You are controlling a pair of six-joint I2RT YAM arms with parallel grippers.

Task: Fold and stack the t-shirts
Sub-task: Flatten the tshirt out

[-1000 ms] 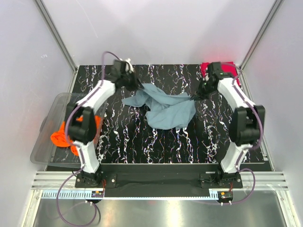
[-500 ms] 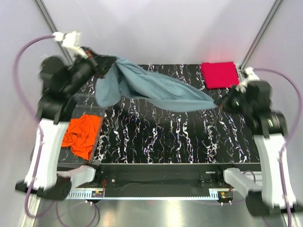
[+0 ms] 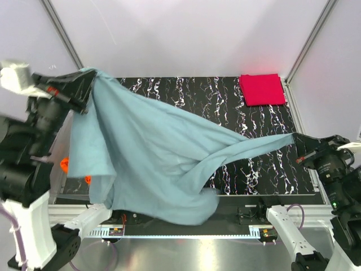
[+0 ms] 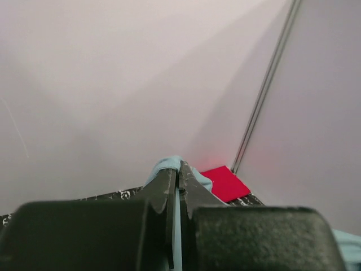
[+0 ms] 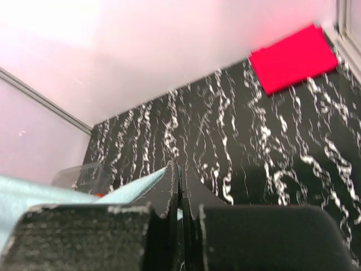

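Moved: both arms have swung up and outward since half a second ago, so the grey-blue t-shirt point(image 3: 158, 164), then a sagging band between them, now hangs opened as a wide sheet over the desk's left side and near edge.
Desk point(image 3: 225, 96): black marbled top, its middle partly hidden under the lifted cloth.
Left claw point(image 3: 83, 83): pressed together on one shirt edge, high beyond the far-left corner.
Right claw point(image 3: 299, 148): pinching the opposite edge, out at the right edge, about midway along it.
Red t-shirt point(image 3: 262, 89): folded square at the far-right corner.
Orange t-shirt point(image 3: 64, 165): only scraps show at the left edge.
Meaning: the shirt looks shaken out and ready to lay flat. Folding has not begun, and the low hem trails over the near edge.
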